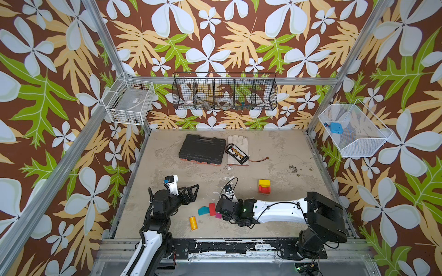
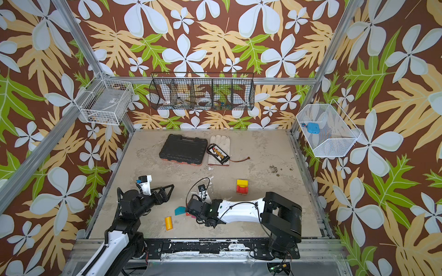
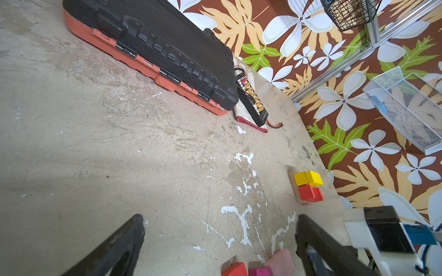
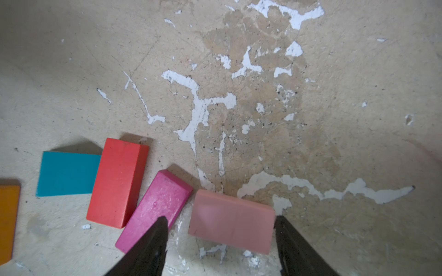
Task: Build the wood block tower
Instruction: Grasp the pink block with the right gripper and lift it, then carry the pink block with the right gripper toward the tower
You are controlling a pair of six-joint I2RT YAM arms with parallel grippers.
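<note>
The tower (image 1: 264, 186) stands right of centre in both top views: yellow and red blocks side by side on a tan base. Loose wood blocks lie near the front: a teal wedge (image 4: 68, 174), a red rectangle (image 4: 118, 186), a magenta rectangle (image 4: 157, 205), a pink rectangle (image 4: 232, 219) and an orange cylinder (image 1: 193, 223). My right gripper (image 4: 220, 222) is low over the floor and straddles the pink block. One finger is against the block's end and a gap remains at the other, beside the magenta block. My left gripper (image 3: 221, 222) hangs wide open and empty to the left.
A black ribbed case (image 1: 202, 149), a work glove (image 1: 238, 143) and a battery pack (image 1: 238, 153) with a trailing wire lie at the back of the floor. Wire baskets (image 1: 224, 92) hang on the walls. The right arm (image 1: 277, 210) stretches across the front right.
</note>
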